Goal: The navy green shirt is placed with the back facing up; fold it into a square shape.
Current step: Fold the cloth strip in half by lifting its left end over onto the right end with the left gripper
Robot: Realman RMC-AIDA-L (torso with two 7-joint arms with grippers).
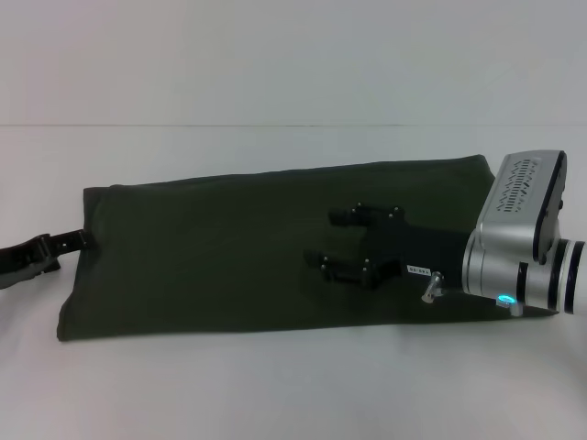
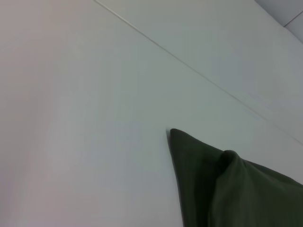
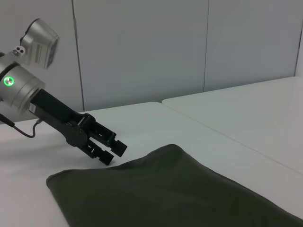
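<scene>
We see the navy green shirt (image 1: 229,257) lying as a long folded band on the white table (image 1: 275,385), right gripper (image 1: 332,240) over its right half with fingers apart and empty, left gripper (image 1: 55,246) at its left edge, fingers wide apart in the right wrist view. Risk as we judge it: a one-layer pinch drags the band askew. Nothing else sits near the shirt.
</scene>
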